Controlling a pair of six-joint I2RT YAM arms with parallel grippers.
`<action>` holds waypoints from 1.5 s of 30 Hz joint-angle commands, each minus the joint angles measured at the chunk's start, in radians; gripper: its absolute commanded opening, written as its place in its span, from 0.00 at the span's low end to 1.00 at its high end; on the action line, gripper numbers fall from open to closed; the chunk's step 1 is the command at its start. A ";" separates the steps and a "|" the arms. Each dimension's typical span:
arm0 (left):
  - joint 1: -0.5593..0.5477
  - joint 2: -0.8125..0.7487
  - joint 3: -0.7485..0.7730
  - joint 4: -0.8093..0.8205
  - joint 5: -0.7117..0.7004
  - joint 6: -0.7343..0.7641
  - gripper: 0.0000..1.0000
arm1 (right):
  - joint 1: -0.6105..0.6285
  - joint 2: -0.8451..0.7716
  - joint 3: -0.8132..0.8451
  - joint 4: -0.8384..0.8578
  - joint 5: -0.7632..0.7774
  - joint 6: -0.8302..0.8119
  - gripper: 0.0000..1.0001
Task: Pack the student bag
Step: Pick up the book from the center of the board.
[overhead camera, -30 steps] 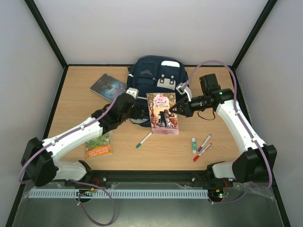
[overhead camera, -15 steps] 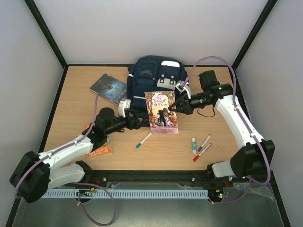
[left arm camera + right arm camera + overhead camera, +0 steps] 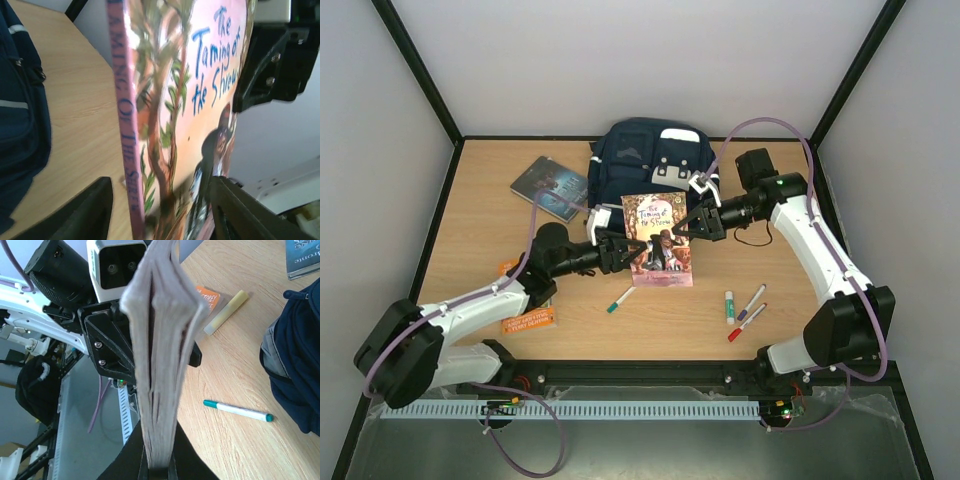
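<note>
Orange book (image 3: 528, 312) sits toward the near-left corner of the table (image 3: 480, 240), partly under the left arm. Grey-blue book (image 3: 550, 185) lies flat toward the far-left corner. Left gripper (image 3: 632, 248) is mid-table, jaws apart and straddling the left edge of the pink book (image 3: 662, 245); the wrist view shows a sliver of table between one finger and the spine, so it isn't clamped. Teal-capped marker (image 3: 620, 297) lies just nearer the front edge than that gripper. Student bag (image 3: 640, 160) lies at the centre of the far edge, front patch facing up, beyond the pink book. Pink book is held up off the table between both arms. Right gripper (image 3: 688, 222) has its jaws pinched together on the book's page edge. Right of centre near the front edge are a green-capped white stick (image 3: 729, 305), a purple marker (image 3: 752, 300) and a red marker (image 3: 745, 323), close together.
</note>
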 commanded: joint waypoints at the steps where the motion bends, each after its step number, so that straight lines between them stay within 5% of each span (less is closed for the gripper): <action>1: -0.003 0.015 0.055 0.066 0.053 -0.004 0.49 | 0.002 0.001 0.018 -0.005 -0.064 0.047 0.01; 3: -0.003 0.020 0.058 0.079 0.066 -0.017 0.40 | 0.001 0.001 0.004 0.026 -0.070 0.082 0.01; 5: -0.003 0.020 0.064 0.084 0.073 -0.033 0.16 | 0.001 -0.002 -0.016 0.064 -0.086 0.122 0.05; 6: -0.003 0.019 0.066 0.085 0.069 -0.041 0.05 | 0.001 -0.004 -0.030 0.092 -0.093 0.151 0.15; 10: -0.003 -0.010 0.052 0.103 0.010 -0.088 0.02 | 0.001 -0.016 -0.116 0.219 -0.148 0.255 0.45; 15: 0.004 -0.040 0.058 0.111 -0.035 -0.118 0.02 | 0.002 -0.010 -0.181 0.281 -0.199 0.318 0.52; 29: 0.027 -0.038 0.117 -0.072 -0.162 -0.042 0.02 | 0.001 -0.102 -0.279 0.312 -0.229 0.309 0.29; 45: 0.027 -0.050 0.130 -0.131 -0.152 0.024 0.02 | 0.001 -0.082 -0.287 0.369 -0.177 0.394 0.01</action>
